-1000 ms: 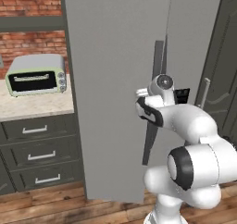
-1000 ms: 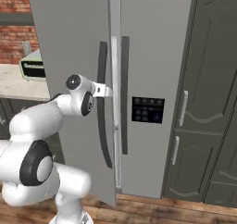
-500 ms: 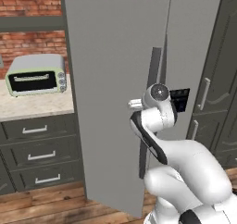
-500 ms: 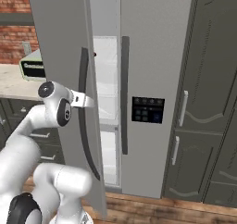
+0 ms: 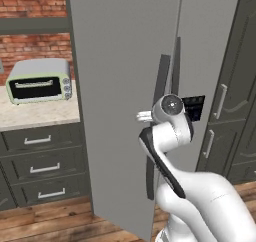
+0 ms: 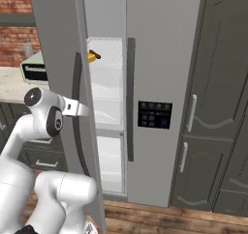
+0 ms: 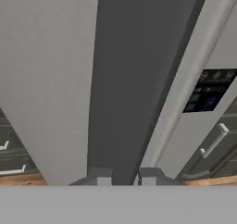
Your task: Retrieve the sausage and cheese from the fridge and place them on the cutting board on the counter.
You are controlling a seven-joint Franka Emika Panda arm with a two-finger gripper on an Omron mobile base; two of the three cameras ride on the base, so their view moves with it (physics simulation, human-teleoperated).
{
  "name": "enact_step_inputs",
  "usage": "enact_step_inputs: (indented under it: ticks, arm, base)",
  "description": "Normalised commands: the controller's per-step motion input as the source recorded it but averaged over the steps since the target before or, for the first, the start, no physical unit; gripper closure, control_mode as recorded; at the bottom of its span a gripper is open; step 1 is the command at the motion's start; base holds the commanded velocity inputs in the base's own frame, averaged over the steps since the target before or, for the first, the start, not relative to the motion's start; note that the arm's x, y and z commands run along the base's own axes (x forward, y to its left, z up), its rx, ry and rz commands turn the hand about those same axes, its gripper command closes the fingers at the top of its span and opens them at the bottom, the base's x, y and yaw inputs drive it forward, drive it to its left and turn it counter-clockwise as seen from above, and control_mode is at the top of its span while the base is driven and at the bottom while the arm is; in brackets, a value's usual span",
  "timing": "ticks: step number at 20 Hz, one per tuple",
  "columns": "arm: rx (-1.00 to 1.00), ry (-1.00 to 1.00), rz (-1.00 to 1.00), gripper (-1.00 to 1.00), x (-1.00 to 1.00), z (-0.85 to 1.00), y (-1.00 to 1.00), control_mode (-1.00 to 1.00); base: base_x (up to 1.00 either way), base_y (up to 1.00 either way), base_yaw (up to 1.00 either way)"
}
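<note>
I see the tall flat-fronted grey fridge (image 6: 160, 59) with its left door (image 5: 125, 86) swung partly open, and translucent white shelves (image 6: 107, 83) show through the gap in the right base view. On an upper shelf sit the small bright yellow wedge of cheese (image 6: 90, 57) and, touching it on the right, the slender dark red-brown sausage link (image 6: 95, 54). My two-finger gripper (image 7: 121, 176) sits right at the long dark curved door handle (image 7: 134, 79), its two dark tips drawn narrowly together at the handle's middle; I cannot tell whether they actually clamp it. To the left, the beige speckled stone counter (image 5: 35, 117) carries a pale green toaster oven (image 5: 39, 80) against the red brick wall (image 5: 30, 6), with dark grey drawers (image 5: 40, 161) below. A dark control panel (image 6: 154, 114) is set in the fridge's right door, and dark grey tall cabinets (image 6: 223, 107) stand beside it.
</note>
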Motion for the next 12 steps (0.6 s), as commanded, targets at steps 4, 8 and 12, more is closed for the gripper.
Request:
enact_step_inputs:
  ticks: [4,8,12]
  arm:
    - [-0.01,0.0,0.0,1.0,-0.55,0.49,-0.04,-1.0]
    - [0.0,0.01,0.0,-1.0,-0.6,0.54,-0.01,-1.0]
    - [0.0,0.06,0.0,-1.0,-0.55,0.46,-0.35,-1.0]
  base:
    - [0.0,0.0,0.0]
    - [0.0,0.0,0.0]
    - [0.0,0.0,0.0]
